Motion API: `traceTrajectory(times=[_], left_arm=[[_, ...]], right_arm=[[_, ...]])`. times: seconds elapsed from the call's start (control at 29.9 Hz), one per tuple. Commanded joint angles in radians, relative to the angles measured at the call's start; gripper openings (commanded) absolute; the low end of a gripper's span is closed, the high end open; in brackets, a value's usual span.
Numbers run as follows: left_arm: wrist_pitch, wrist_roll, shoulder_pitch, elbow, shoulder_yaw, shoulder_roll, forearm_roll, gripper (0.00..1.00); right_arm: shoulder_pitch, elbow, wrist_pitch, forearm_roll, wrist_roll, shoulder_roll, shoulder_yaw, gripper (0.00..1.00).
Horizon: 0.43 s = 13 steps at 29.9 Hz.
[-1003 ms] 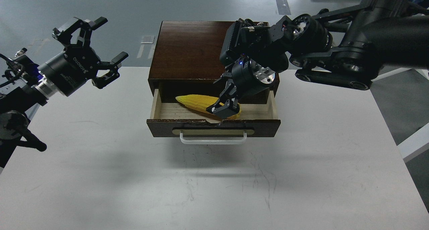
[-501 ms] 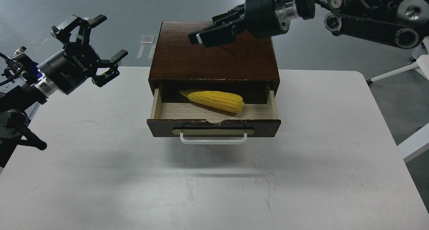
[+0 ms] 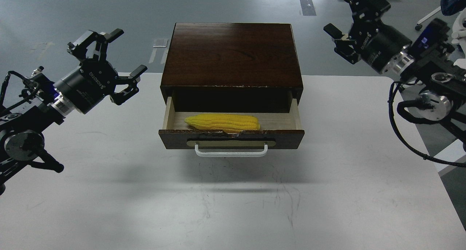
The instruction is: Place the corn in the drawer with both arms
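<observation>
Corn: one bare yellow cob, lying lengthwise in the open drawer, close behind its chipped front edge, tapered end toward my left gripper. Left gripper: fingers spread, empty, held above the white table, well left of the dark wooden box. Right gripper: fingers spread, empty (raised beyond the table's far right corner), well apart from the box. Drawer handle: white bar, between both grippers, nearer me, touched by neither.
</observation>
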<state>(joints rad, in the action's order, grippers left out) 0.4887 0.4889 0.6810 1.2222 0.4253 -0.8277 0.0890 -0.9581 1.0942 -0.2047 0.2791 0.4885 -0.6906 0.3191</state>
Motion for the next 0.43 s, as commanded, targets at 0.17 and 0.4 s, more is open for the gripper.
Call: traceTrajectory(times=[0.17,0.4], left_arm=[[-0.004,0.0,-0.051,-0.007,0.044,0.042,-0.008,0.98],[0.0,0.0,-0.1,-0.007,0.09,0.052,-0.003,0.98]], right_arm=[[0.292,-0.016,-0.001,-0.064,0.0,0.063,0.212,0.99],[0.357,-0.019,-0.001,-0.074,0.0,0.109,0.221,0.99]])
